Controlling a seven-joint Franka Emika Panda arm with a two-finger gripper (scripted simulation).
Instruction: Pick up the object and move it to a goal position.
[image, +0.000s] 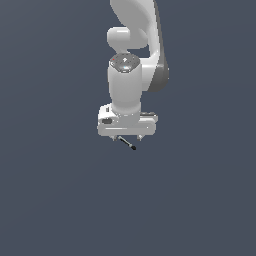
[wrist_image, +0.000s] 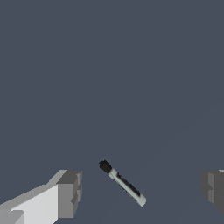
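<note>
jaws (wrist_image: 140, 192): wide open, holding nothing | rod (wrist_image: 123, 183): lies slantwise below the fingers (wrist_image: 70, 192), untouched | why: gripper still above it, must lower before closing

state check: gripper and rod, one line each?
gripper: open, fingers wide apart, holding nothing.
rod: lying below the fingers, touching neither, angled diagonally beneath the gap, black tip at one end, not grasped.
</note>
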